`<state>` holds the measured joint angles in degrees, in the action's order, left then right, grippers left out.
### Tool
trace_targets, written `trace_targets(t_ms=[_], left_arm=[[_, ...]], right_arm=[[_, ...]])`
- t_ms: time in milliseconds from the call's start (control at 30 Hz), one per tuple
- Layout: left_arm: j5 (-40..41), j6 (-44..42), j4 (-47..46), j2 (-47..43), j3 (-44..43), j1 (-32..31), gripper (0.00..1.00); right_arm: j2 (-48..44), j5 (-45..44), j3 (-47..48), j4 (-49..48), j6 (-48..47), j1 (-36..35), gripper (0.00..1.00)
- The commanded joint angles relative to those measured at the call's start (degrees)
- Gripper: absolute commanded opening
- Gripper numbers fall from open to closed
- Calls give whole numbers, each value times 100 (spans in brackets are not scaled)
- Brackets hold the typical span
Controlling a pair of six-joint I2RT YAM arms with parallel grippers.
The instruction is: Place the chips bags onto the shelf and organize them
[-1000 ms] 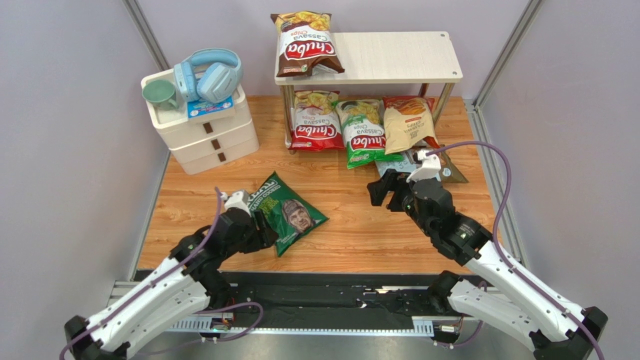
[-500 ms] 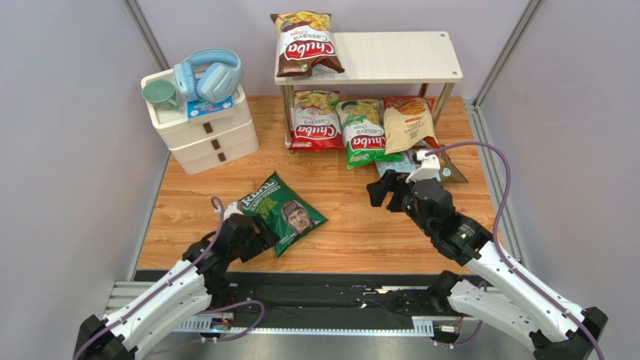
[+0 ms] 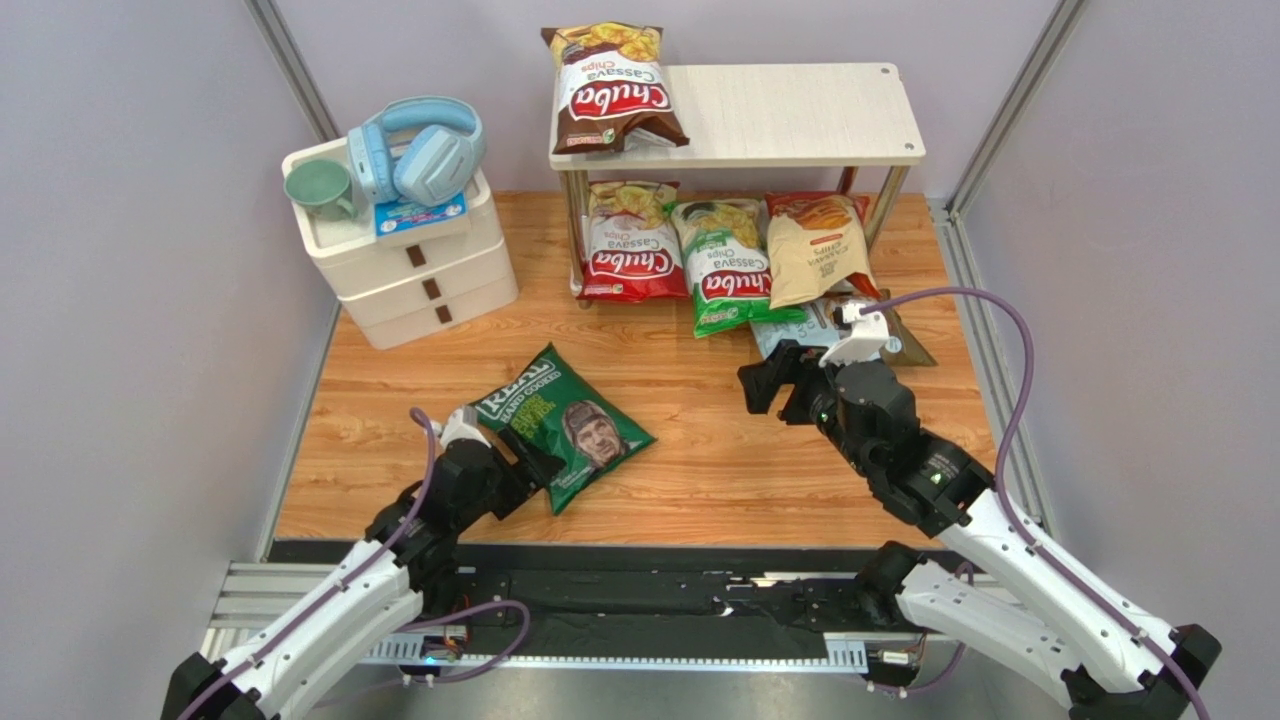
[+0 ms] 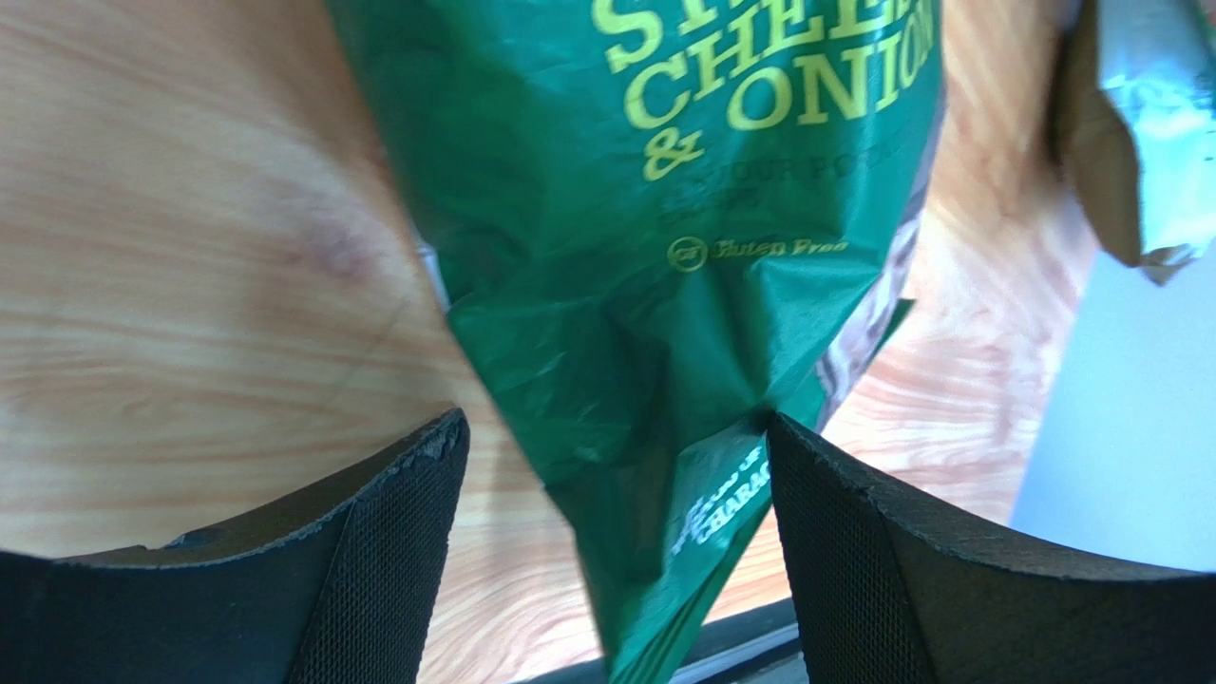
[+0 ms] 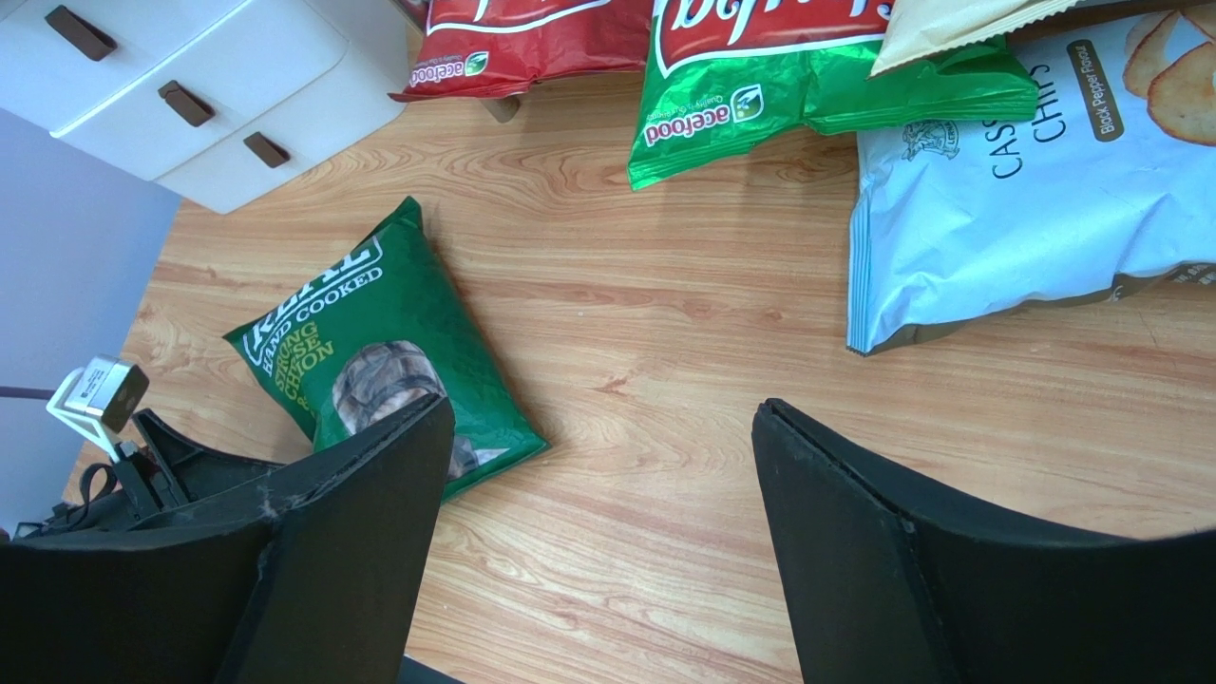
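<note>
Dark green bag: flat on the table, at 7 o'clock from the shelf.
Left gripper: jaws apart, the bag's near corner between them.
Brown bag: on the top board, 9 o'clock end.
Red bag, green bag, cream bag: side by side under the top board.
Light blue bag: on the table, at 6 o'clock of the cream bag.
Right gripper: jaws apart, holding nothing, at 3 o'clock of the dark green bag.
Drawers: at 9 o'clock of the shelf, with headphones on top.
</note>
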<state>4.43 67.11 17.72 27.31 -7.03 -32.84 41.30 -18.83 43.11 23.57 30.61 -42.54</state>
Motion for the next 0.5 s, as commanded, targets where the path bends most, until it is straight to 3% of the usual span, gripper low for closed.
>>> trace_targets(t_ms=[0, 200, 467], left_arm=[[-196, 215, -637, 564, 298, 32, 83], [-214, -93, -953, 1820, -193, 32, 77], [-399, -207, -1718, 2999, -334, 32, 39]], right_arm=[[45, -24, 101, -116, -46, 9, 83], [89, 2, 171, -125, -47, 9, 82], [63, 2, 127, -125, -29, 18, 82]])
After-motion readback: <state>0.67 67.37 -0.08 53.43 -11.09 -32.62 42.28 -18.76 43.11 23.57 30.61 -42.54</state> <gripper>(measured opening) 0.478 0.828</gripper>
